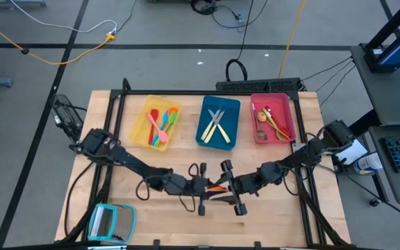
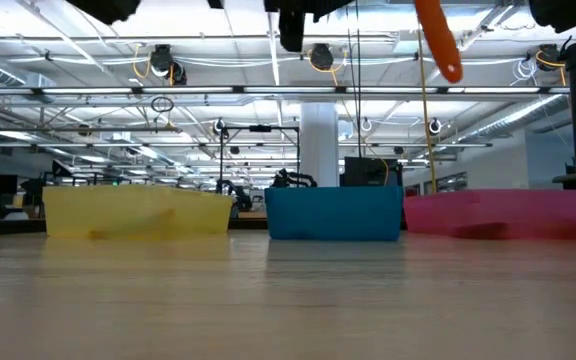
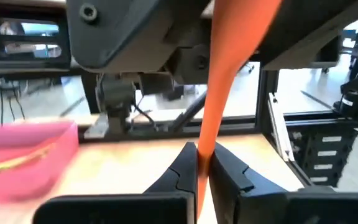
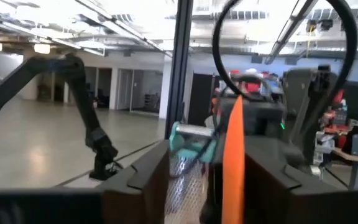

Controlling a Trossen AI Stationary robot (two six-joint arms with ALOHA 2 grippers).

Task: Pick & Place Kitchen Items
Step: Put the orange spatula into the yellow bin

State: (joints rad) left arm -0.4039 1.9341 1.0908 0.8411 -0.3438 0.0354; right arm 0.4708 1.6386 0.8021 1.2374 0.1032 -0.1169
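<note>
An orange utensil (image 1: 217, 187) hangs in the air between my two grippers, above the table's near middle; the low view shows it high over the tabletop (image 2: 438, 40). My left gripper (image 3: 204, 168) comes from the table's left and is shut on it. My right gripper (image 4: 210, 180) faces it from the right, open, with a finger on either side of the utensil's other end (image 4: 232, 155). More utensils lie in the yellow tray (image 1: 157, 121), the blue tray (image 1: 219, 123) and the red tray (image 1: 273, 118). My left gripper pinches the orange utensil's narrow end (image 3: 205, 149) between its two fingers. The fingers come in level from the table's left. The utensil widens and slants upward away from the fingers, lifted clear of the table.
The three trays stand in a row along the table's far side. A teal-framed flat square (image 1: 111, 222) lies at the near left corner. A black metal frame (image 1: 303, 167) borders the table's right and far sides. Bare wood shows between the trays and the grippers.
</note>
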